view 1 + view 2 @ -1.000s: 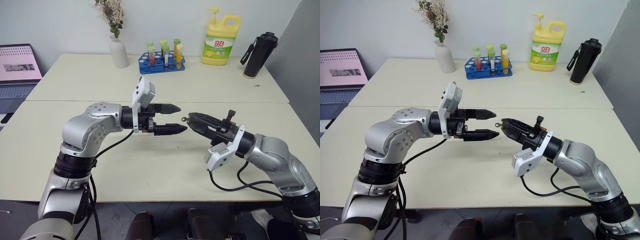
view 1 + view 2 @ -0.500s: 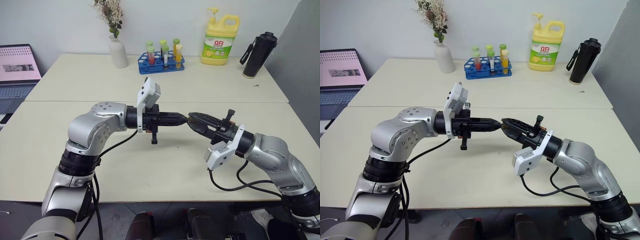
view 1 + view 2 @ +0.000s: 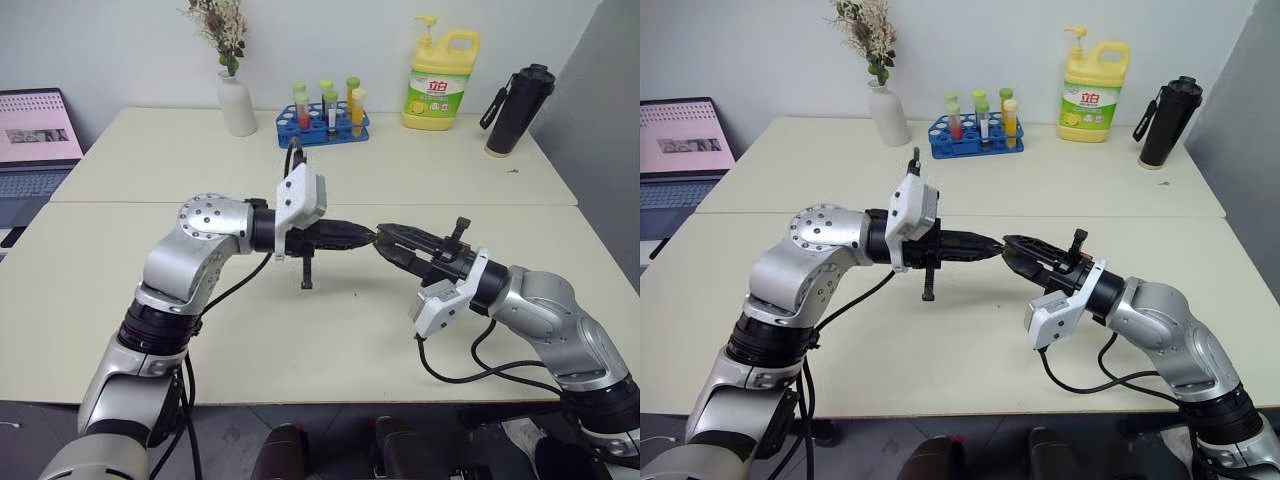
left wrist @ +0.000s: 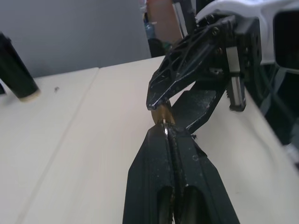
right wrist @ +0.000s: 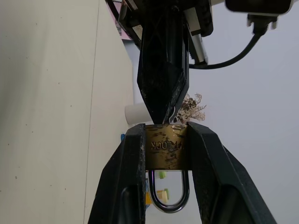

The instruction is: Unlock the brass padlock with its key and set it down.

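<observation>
Between right end effector fingers, brass padlock sits clamped.

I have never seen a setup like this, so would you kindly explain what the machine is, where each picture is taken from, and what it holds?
This is a humanoid robot with two arms, each ending in a black two-fingered claw. Two pictures look down from cameras in its head; the other two come from a camera on each wrist. The right claw is clamped on the brass padlock, its silver shackle closed. The left claw is shut, its tips meeting the padlock; presumably it pinches the key, which I cannot make out. On the table behind stand a white vase, a test-tube rack, a yellow soap bottle, a black flask and a laptop.
</observation>
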Robot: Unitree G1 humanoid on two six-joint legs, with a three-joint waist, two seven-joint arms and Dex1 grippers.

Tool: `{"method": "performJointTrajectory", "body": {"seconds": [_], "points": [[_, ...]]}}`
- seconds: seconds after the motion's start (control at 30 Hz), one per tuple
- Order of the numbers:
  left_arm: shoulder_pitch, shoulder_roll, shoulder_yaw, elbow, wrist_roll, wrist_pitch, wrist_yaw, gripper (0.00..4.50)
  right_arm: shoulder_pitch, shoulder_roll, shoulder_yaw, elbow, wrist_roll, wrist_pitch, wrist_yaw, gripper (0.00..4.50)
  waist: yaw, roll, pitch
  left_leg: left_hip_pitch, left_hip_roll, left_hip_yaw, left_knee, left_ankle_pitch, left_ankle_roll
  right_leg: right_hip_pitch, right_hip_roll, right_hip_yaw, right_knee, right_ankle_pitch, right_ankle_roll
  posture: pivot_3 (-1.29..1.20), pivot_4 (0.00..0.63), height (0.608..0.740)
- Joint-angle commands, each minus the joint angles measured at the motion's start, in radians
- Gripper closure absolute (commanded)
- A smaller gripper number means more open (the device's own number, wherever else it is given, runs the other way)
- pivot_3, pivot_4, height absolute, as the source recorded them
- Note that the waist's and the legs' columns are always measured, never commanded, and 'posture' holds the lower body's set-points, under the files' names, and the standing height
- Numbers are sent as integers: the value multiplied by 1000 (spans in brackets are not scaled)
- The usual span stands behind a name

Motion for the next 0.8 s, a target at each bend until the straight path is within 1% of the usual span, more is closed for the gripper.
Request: {"method": "performJointTrajectory", "body": {"seconds": [0.03,0.13,0.27,0.47,0.57,0.67,0.7,0.8], "points": [[-2,-21,-17,-18,31,-147,-31,4500,-9,6,-19,-27,24,8,5,3597,0,0,0,0,0,0,0,0,0,0,0,0,0,0,0,0,150,740],[5,-27,-27,11,84,-284,-46,4500,-8,7,-21,-26,27,10,8,3597,0,0,0,0,0,0,0,0,0,0,0,0,0,0,0,0,150,740],[5,-55,-10,42,82,-300,-28,4500,-12,12,-21,-24,31,15,9,3597,0,0,0,0,0,0,0,0,0,0,0,0,0,0,0,0,150,740],[3,-77,27,11,-13,-43,36,4500,-15,16,-21,-23,33,17,8,3597,0,0,0,0,0,0,0,0,0,0,0,-1,0,0,1,0,150,740],[-13,-73,45,12,-48,50,51,3933,-16,17,-21,-21,33,16,8,3597,-1,0,0,0,0,-1,0,0,0,0,0,-1,0,0,1,0,150,740],[-27,-59,57,4,-79,169,79,2986,-17,15,-23,-19,32,16,9,3597,0,0,0,0,0,-1,0,0,0,0,0,-1,0,0,1,0,150,740],[-30,-55,60,1,-87,198,87,2742,-17,15,-24,-18,32,16,9,3597,0,0,0,0,0,-1,0,0,0,0,0,-1,0,-1,1,0,150,740],[-47,-43,83,-13,-120,335,144,1823,-17,14,-25,-17,31,19,10,3597,0,0,0,0,0,-1,0,0,0,0,0,-1,0,0,1,0,150,740]]}}
